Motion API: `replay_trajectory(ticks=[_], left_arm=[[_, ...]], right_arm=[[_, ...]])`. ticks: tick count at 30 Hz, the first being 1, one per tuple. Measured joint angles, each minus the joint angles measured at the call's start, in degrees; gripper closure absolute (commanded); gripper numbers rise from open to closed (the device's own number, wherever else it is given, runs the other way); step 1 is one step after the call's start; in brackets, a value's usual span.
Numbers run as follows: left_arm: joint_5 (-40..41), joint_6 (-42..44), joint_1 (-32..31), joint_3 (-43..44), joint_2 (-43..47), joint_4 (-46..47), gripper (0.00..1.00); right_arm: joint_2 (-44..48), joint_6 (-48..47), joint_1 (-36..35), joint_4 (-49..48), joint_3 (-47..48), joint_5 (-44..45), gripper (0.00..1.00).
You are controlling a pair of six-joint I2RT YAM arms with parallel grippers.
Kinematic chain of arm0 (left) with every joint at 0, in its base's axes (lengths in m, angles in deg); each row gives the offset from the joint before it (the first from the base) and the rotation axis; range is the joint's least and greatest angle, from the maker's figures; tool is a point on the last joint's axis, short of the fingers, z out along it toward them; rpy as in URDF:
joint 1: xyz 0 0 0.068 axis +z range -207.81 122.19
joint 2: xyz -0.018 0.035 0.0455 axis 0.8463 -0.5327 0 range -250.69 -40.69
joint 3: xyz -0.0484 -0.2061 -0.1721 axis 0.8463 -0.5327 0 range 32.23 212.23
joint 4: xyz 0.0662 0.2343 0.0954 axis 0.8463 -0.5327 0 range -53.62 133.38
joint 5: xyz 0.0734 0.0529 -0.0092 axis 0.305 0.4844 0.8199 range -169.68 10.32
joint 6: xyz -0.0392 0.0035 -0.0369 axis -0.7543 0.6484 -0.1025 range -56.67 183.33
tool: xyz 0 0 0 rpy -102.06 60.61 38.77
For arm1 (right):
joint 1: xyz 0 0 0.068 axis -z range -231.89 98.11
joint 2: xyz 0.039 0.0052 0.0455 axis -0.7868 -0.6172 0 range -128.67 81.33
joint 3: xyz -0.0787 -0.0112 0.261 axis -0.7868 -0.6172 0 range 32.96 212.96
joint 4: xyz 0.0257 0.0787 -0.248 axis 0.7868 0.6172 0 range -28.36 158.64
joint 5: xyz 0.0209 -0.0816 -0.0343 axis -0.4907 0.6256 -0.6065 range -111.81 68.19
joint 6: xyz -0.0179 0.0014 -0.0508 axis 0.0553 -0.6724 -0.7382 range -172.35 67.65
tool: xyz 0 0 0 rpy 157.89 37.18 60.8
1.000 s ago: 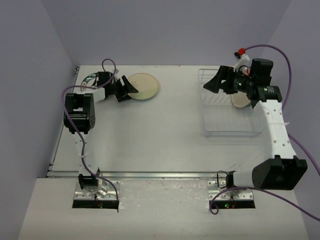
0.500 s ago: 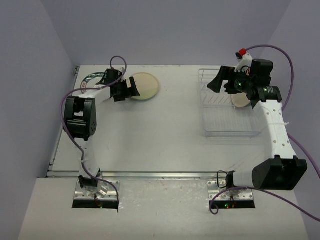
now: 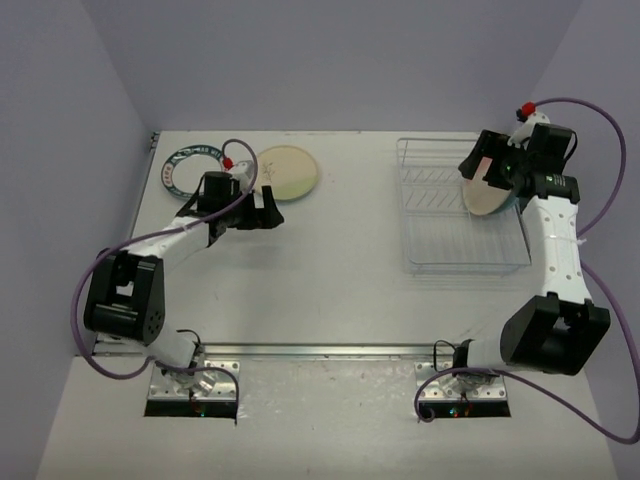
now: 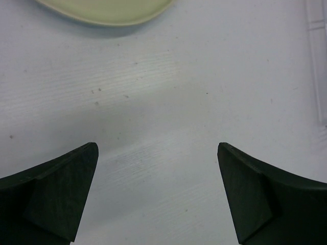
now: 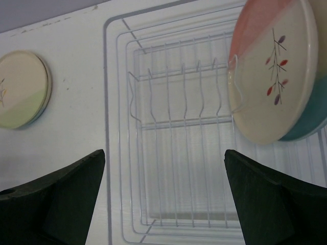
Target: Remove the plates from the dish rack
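The see-through dish rack (image 3: 455, 250) with wire dividers stands at the right (image 5: 168, 153). Two plates (image 5: 276, 76), one cream and pink with a twig pattern and one with a teal part behind it, stand on edge at its right side (image 3: 482, 192). My right gripper (image 3: 478, 165) is open and empty above the rack, beside those plates. A cream plate (image 3: 288, 172) lies flat at the back left (image 5: 20, 97); its edge shows in the left wrist view (image 4: 107, 10). A white plate with a green rim (image 3: 185, 165) lies left of it. My left gripper (image 3: 268, 215) is open and empty over bare table, in front of the cream plate.
Purple cables trail from both arms. The back wall and the side walls close in the table (image 3: 330, 290). The arm bases sit at the near edge.
My left gripper has drawn back from the cream plate toward the near side. My right gripper has moved right and down, over the rack next to the standing plates.
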Motion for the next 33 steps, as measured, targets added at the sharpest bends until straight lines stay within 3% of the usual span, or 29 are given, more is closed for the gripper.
replay_trajectory(ticks=[8, 18, 33], left_arm=[[-2.44, 3.73, -4.18, -9.26, 13.51, 5.75, 0.03], [0.61, 5.33, -5.02, -16.74, 18.18, 6.54, 0.03], [4.63, 6.38, -5.37, -17.21, 20.23, 7.17, 0.0]], right_arm=[[-4.71, -4.19, 2.72, -1.16, 0.7, 2.56, 0.2], [-12.12, -10.2, 3.49, -2.13, 7.53, 9.57, 0.21], [-21.79, -14.55, 3.88, -3.31, 12.96, 14.32, 0.27]])
